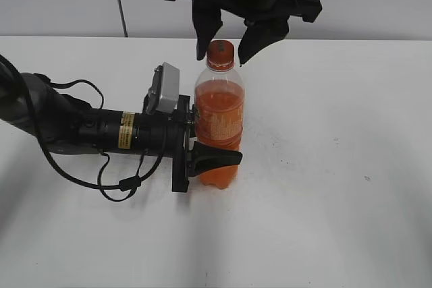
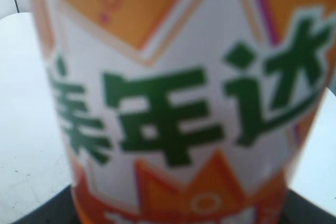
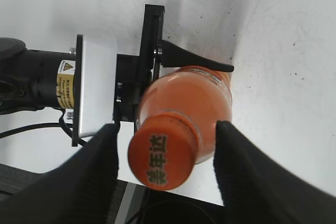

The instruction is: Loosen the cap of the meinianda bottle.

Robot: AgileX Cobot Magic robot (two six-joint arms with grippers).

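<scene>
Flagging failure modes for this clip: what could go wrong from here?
The right tool straddles the cap with its fingers open and possibly uneven gaps, so closing might nudge the meinianda bottle. The left tool clamps only the lower body, so twisting could spin or tilt the bottle.

Left wrist view — blurred bottle label (image 2: 173, 114), edges cropped

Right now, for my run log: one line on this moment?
left gripper: shut on bottle | right gripper: open, straddling cap | cap: on
</scene>
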